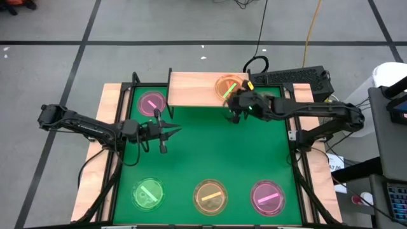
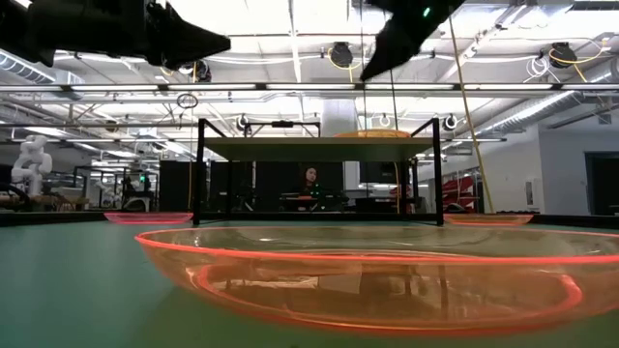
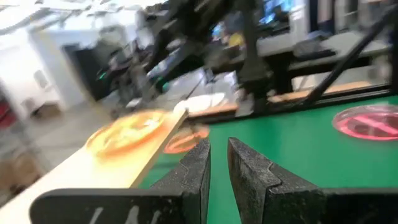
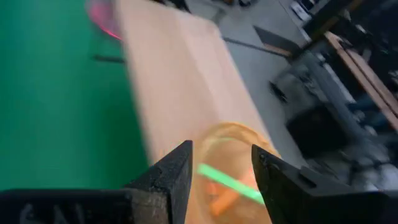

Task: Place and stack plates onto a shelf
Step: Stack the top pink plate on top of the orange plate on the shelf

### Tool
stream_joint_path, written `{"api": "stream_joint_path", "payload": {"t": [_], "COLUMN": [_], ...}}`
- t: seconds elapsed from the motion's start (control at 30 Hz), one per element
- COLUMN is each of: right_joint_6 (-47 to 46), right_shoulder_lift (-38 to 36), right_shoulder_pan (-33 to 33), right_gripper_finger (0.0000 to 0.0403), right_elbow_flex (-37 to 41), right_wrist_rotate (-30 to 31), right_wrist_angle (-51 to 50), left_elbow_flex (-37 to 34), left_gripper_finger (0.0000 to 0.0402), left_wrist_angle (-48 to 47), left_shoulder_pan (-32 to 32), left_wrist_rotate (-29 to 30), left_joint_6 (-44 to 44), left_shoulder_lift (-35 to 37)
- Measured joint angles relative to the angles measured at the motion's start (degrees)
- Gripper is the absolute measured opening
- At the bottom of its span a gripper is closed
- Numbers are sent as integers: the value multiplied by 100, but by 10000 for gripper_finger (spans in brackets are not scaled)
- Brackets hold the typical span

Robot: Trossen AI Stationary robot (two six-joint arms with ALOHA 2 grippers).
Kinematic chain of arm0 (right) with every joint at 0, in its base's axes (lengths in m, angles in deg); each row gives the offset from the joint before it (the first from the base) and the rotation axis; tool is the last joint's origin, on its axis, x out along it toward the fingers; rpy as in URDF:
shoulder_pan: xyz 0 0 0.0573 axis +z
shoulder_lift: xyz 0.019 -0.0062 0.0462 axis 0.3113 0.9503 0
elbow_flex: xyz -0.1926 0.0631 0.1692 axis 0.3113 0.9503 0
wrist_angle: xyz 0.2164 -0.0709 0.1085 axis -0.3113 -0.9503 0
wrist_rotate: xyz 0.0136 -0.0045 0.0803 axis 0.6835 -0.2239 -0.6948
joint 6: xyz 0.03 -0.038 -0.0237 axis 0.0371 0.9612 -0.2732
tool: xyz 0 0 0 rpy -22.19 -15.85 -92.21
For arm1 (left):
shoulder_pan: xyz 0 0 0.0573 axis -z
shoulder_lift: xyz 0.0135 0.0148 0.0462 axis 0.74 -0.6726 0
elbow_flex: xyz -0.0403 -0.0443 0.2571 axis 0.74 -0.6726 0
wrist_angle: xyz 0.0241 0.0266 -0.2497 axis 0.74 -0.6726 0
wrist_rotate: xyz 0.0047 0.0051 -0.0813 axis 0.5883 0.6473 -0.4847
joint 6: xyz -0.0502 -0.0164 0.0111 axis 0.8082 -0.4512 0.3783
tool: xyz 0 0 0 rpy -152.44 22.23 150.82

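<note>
I see the shelf [image 1: 197, 89] at the far edge of the green mat [image 1: 203, 152], and a stack of plates lies on its right half, with a bright green stripe across it. My right tool [image 1: 236, 109] hangs just in front of that stack, over the shelf's near right edge; in the right wrist view its fingers [image 4: 168, 177] stand apart with the stack showing between them, nothing clamped. My left tool [image 1: 166, 135] is over the mat left of centre, well apart from the shelf, fingers [image 3: 196, 171] apart by a narrow gap and holding nothing.

A pink plate [image 1: 151, 103] sits on the mat just left of the shelf, partly under its edge as far as I can tell. Three more plates line the near side of the mat: green plate [image 1: 148, 193] on the left, an orange plate [image 1: 210, 196] in the middle, a second pink plate [image 1: 267, 196] on the right. In the low view that near orange plate [image 2: 377, 280] fills the foreground, the shelf [image 2: 314, 148] stands behind it on black legs, and a person [image 2: 310, 184] sits far off in the room.
</note>
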Motion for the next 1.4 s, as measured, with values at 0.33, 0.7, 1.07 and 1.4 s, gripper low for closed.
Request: {"api": "stream_joint_path", "payload": {"t": [0.33, 0.7, 1.07, 1.4], "right_joint_6": [-832, -587, -619, -774], "right_shoulder_lift": [-727, -753, -753, -755], "right_shoulder_pan": [1444, 1920, 2085, 2085], "right_gripper_finger": [135, 134, 134, 134], "right_elbow_flex": [2, 798, 1866, 1967], "right_wrist_rotate": [-10, 139, 194, 199], "right_wrist_angle": [-242, 567, 1687, 1675], "left_elbow_flex": [870, 1526, 1458, 1449], "left_gripper_finger": [62, 63, 63, 80], "left_wrist_angle": [-4108, -7061, -7393, -7385], "left_shoulder_pan": [186, -367, -1428, -2396], "left_wrist_rotate": [2015, 2038, 1469, 607], "left_joint_6": [1448, 3287, 3067, 2464], "left_shoulder_lift": [241, -57, -805, -1758]}}
